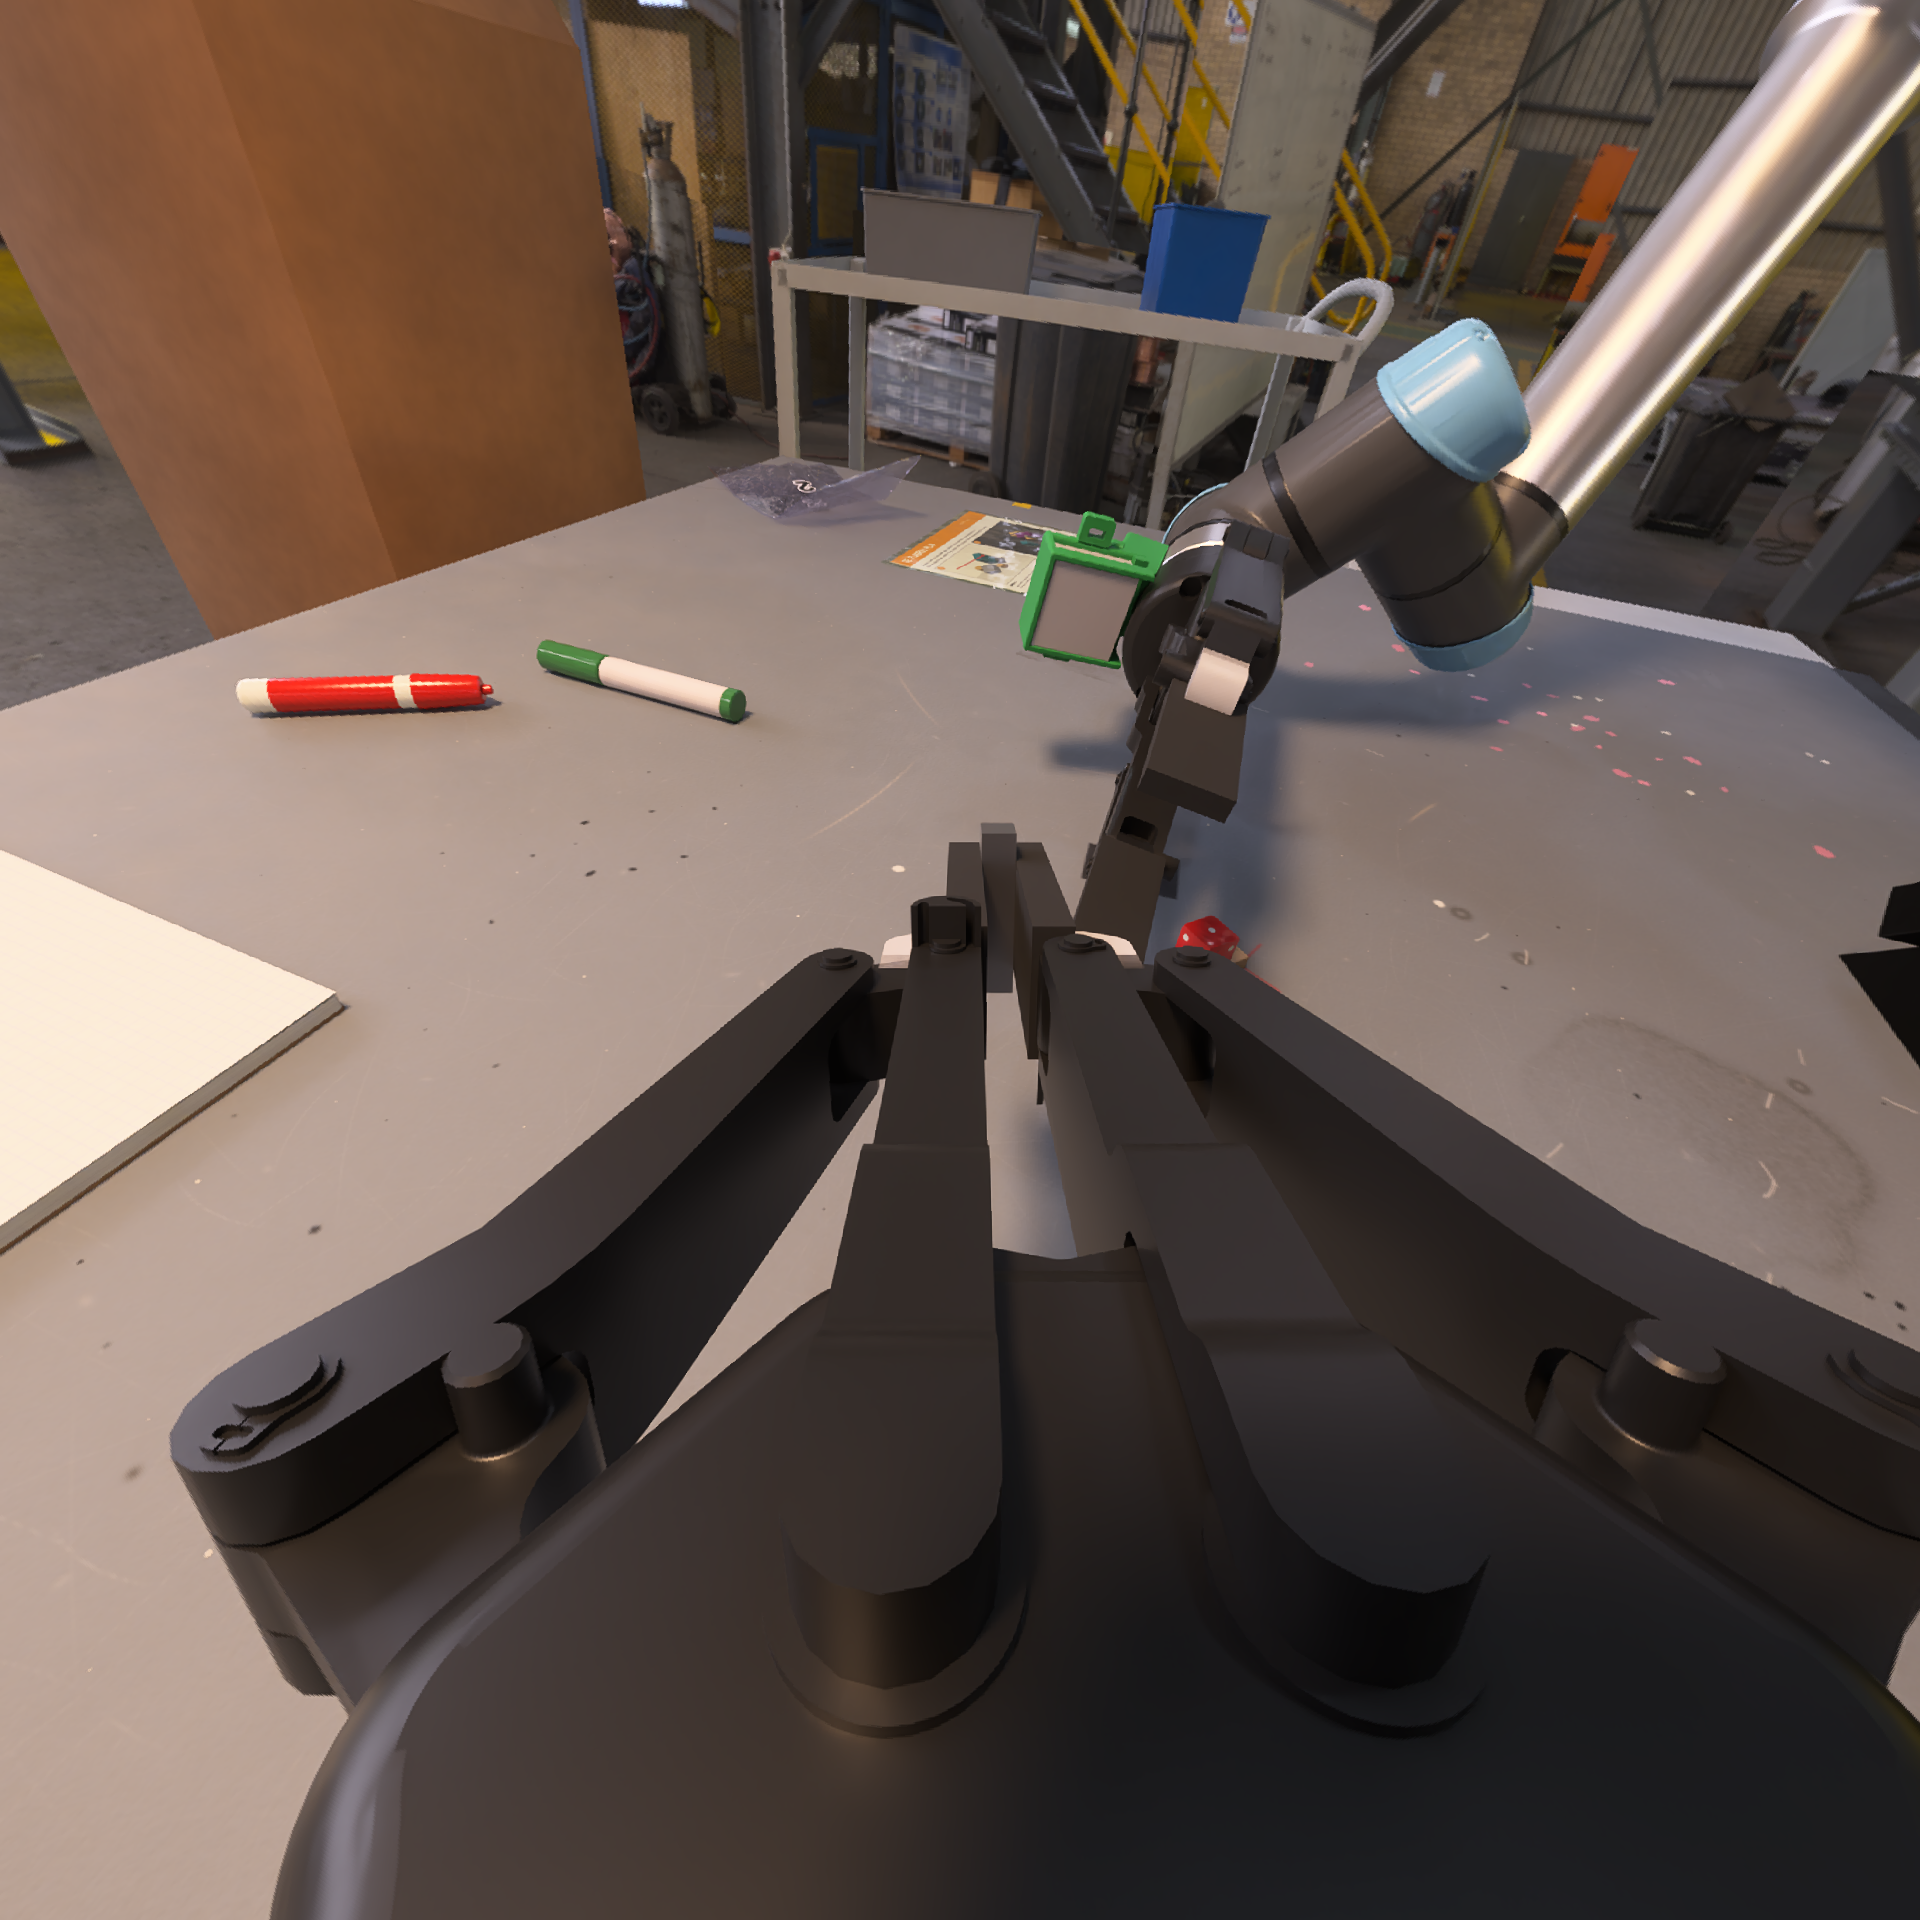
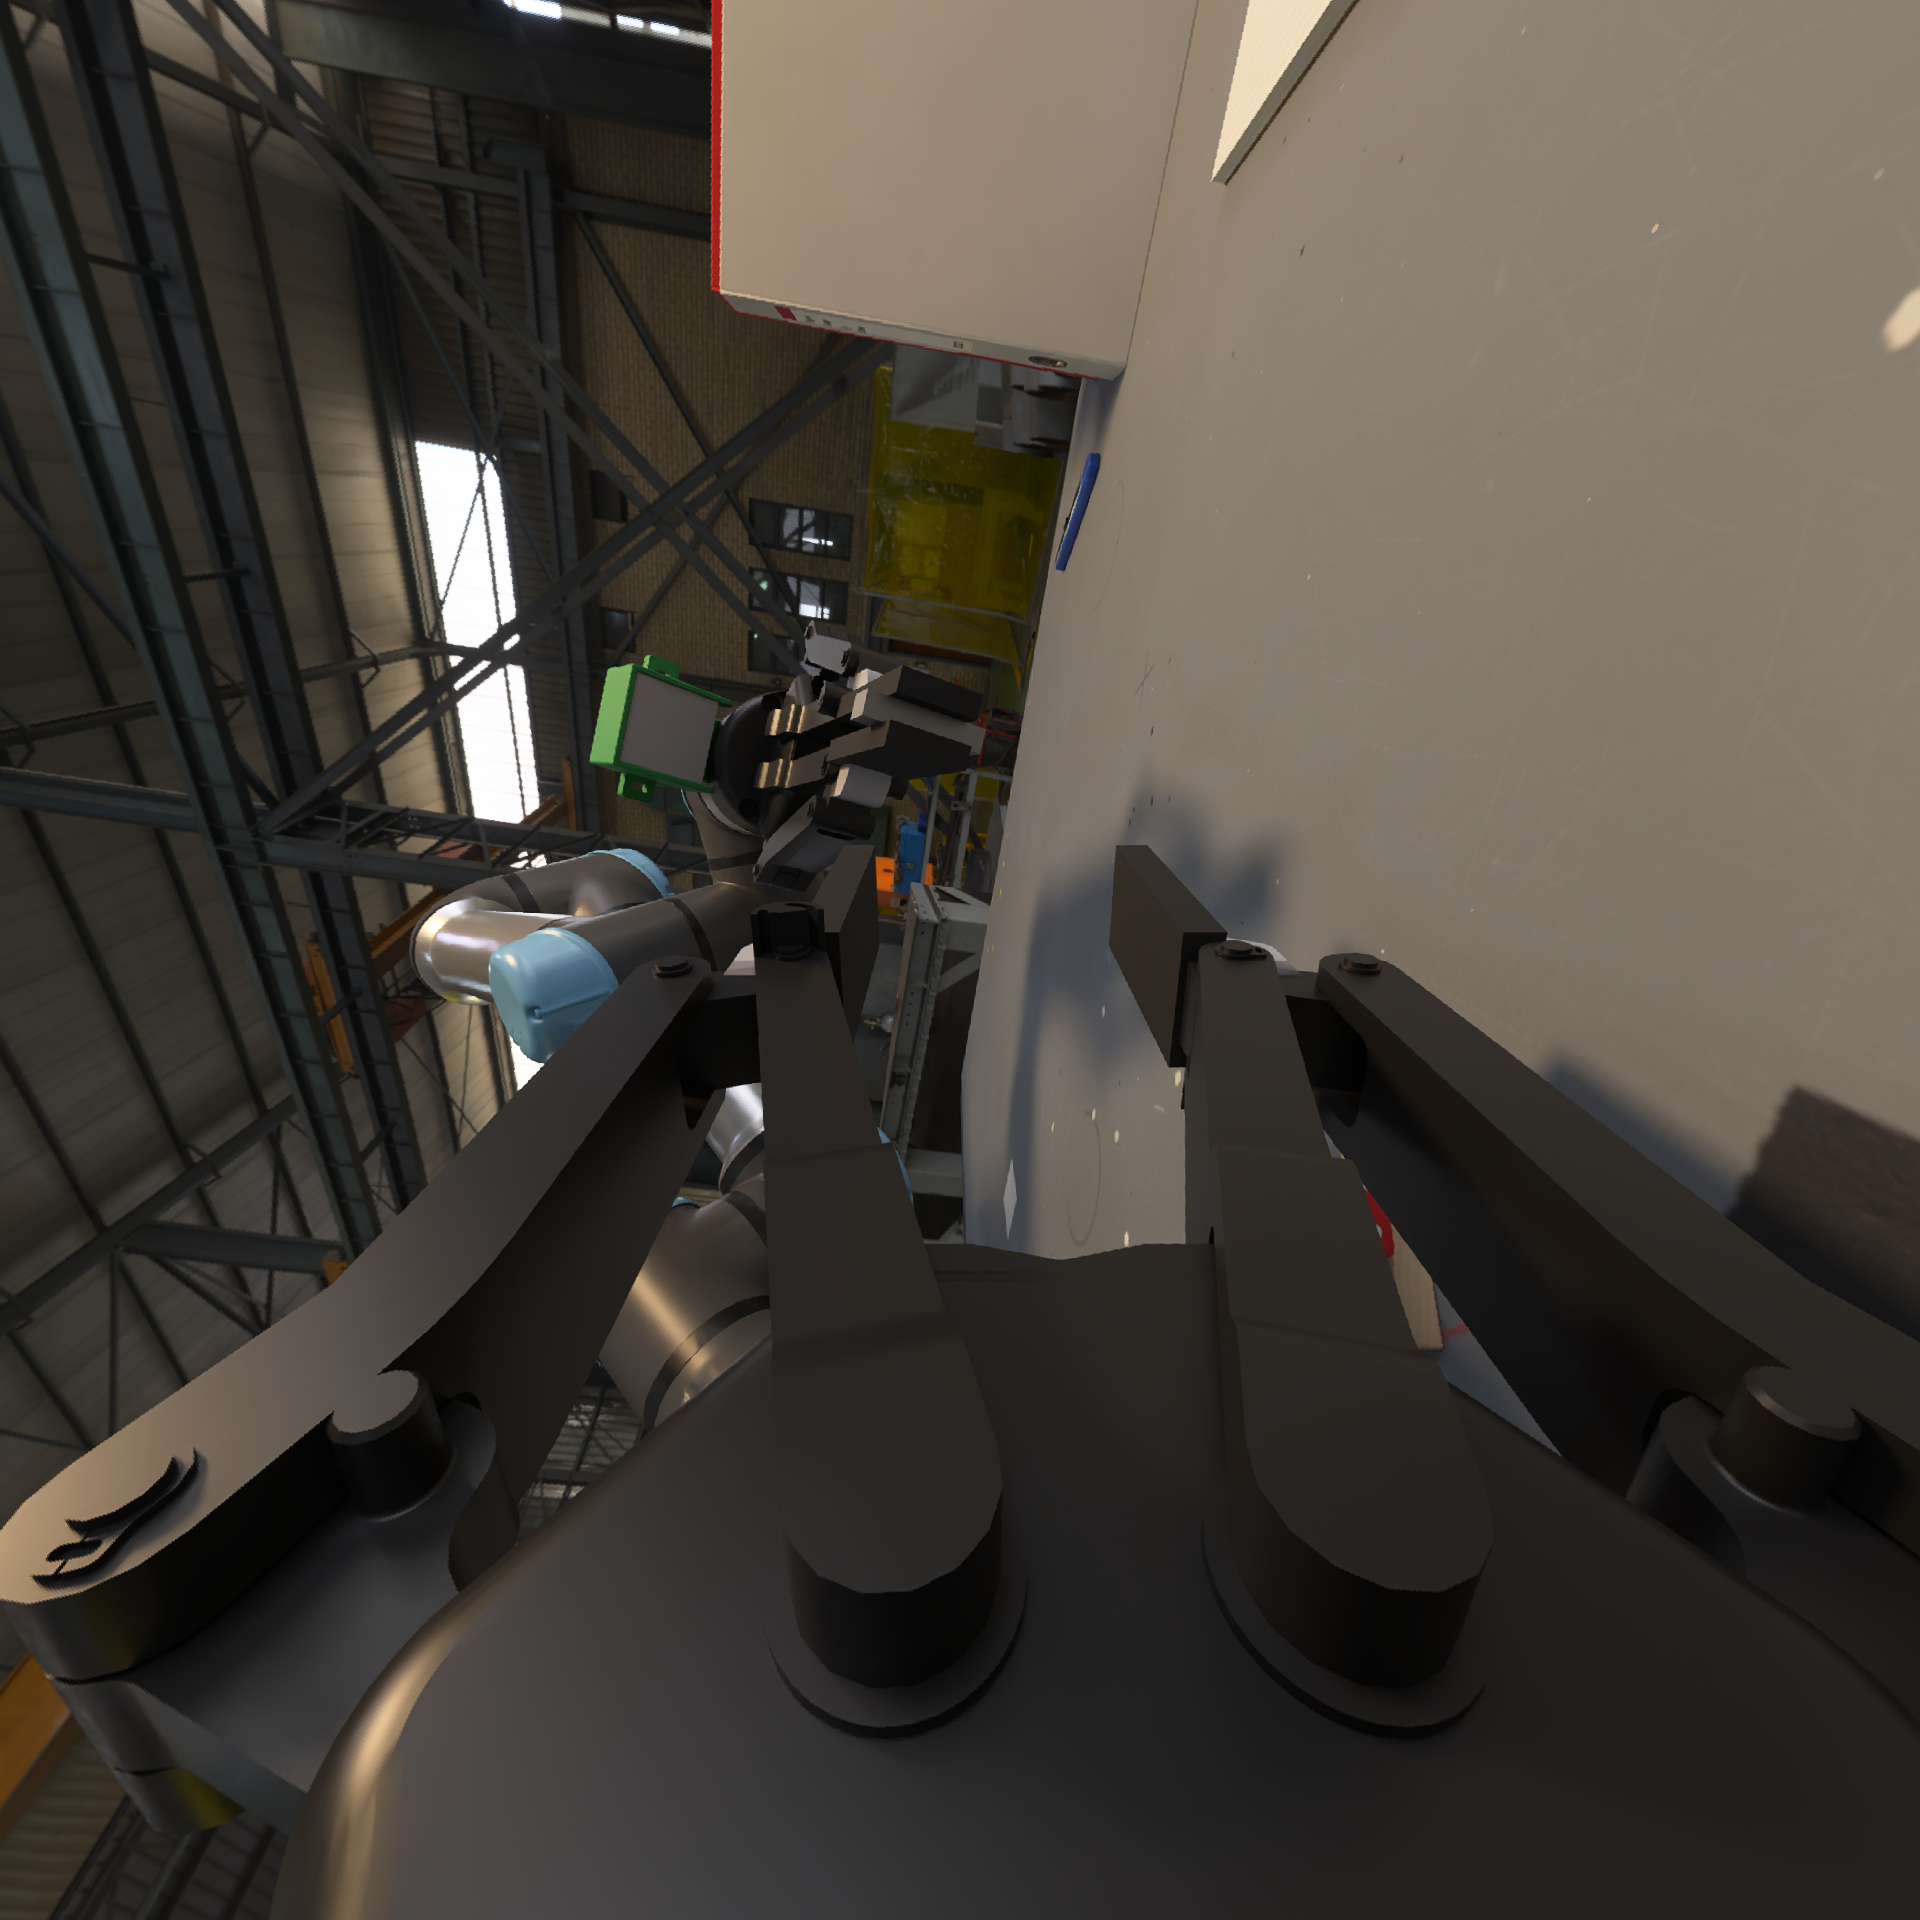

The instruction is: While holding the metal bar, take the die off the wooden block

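Observation:
My left gripper [image 1: 1000,883] is shut low over the grey table [image 1: 623,935], with the end of a thin grey metal bar [image 1: 997,836] showing between its fingertips. A red die [image 1: 1205,935] with white pips sits just right of it, partly hidden behind my linkage. What it rests on is hidden. My right gripper [image 1: 1138,862] reaches down from the upper right, close to the die. In the right wrist view the right gripper [image 2: 997,935] is open and empty. A bit of red [image 2: 1377,1226] shows behind its right finger. The left gripper [image 2: 894,727] shows farther off.
A red marker [image 1: 364,693] and a green marker [image 1: 639,681] lie at the far left. A white pad [image 1: 125,1029] is at the left edge, with a brown cardboard box [image 1: 312,260] behind. A leaflet [image 1: 961,551] and a plastic bag [image 1: 810,488] lie at the back. A white box [image 2: 914,156] stands on the table.

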